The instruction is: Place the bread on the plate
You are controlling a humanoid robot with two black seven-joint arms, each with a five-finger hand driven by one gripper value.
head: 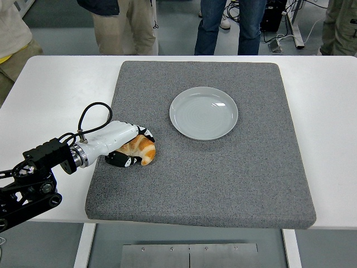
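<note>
Left hand point(127, 146) curls over the bread point(141, 151) at the mat's point(223, 184) left side. Needs fingers fully under before lifting, then carry up-right to the empty plate point(203, 113).

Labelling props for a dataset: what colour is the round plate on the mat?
Pale grey-white, glossy round plate; seen clearly in the head view.

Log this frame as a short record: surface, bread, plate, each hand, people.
surface: grey mat on white table
bread: croissant on the mat's left part, apart from the plate
plate: pale plate, nothing on it, on the mat
left hand: fingers curled over the croissant
right hand: not in view
people: legs beyond the far edge
</note>
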